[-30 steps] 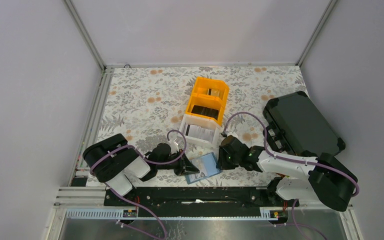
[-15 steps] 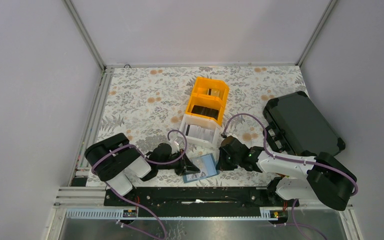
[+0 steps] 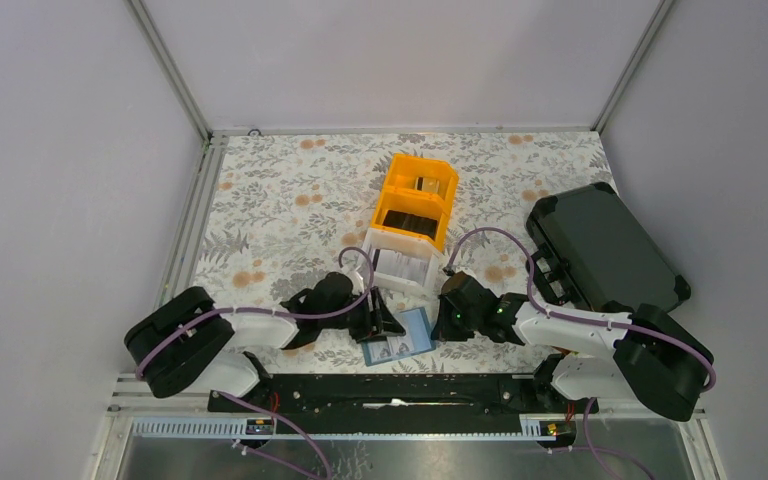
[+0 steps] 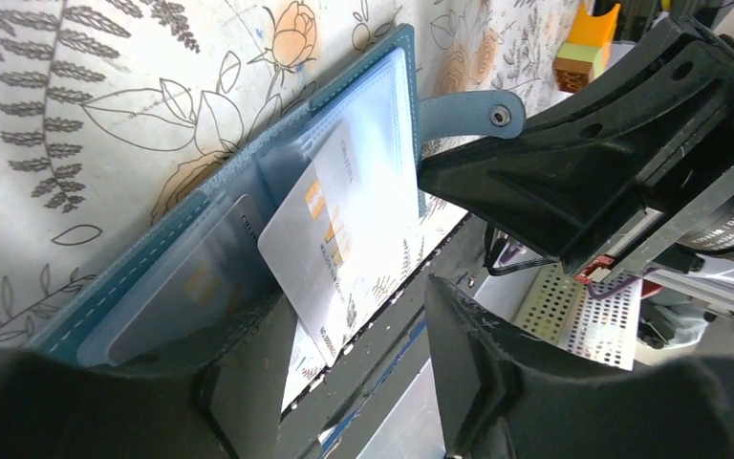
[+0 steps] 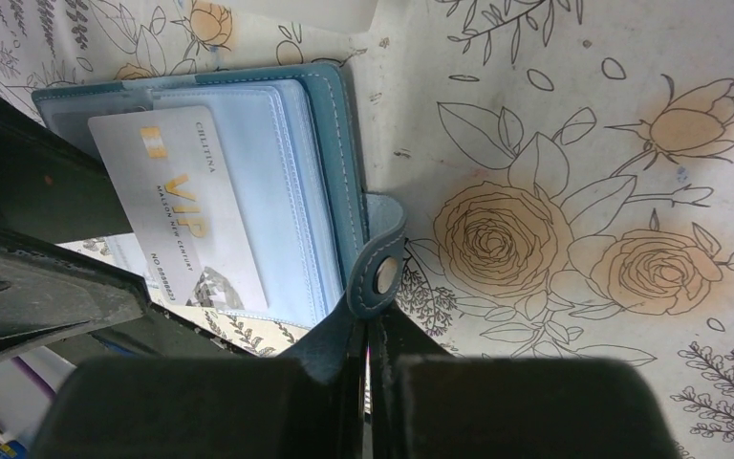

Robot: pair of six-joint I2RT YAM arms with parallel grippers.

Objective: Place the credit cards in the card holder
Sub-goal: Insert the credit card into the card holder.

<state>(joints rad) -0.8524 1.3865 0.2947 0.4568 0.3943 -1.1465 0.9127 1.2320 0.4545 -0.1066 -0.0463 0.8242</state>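
The teal card holder (image 3: 407,338) lies open on the flowered table between my two grippers. A pale credit card (image 4: 339,249) marked VIP (image 5: 177,215) sits partly in the card holder's (image 5: 296,153) inner pocket, its lower end sticking out. Another card (image 4: 196,282) shows behind the clear pocket beside it. My left gripper (image 4: 363,368) is open, with the loose end of the pale card near its left finger (image 4: 248,382) and nothing pinched. My right gripper (image 5: 368,368) is shut on the holder's snap tab (image 5: 379,273) at the right edge.
Two stacked orange bins (image 3: 418,190) with dark cards inside and a white bin (image 3: 400,262) stand just behind the holder. A large black hard case (image 3: 600,250) sits at the right. The black base rail (image 3: 390,390) runs close in front.
My left gripper has opened and let go of the pale card, and the left arm has swung its elbow outward. My right gripper has closed on the tab.
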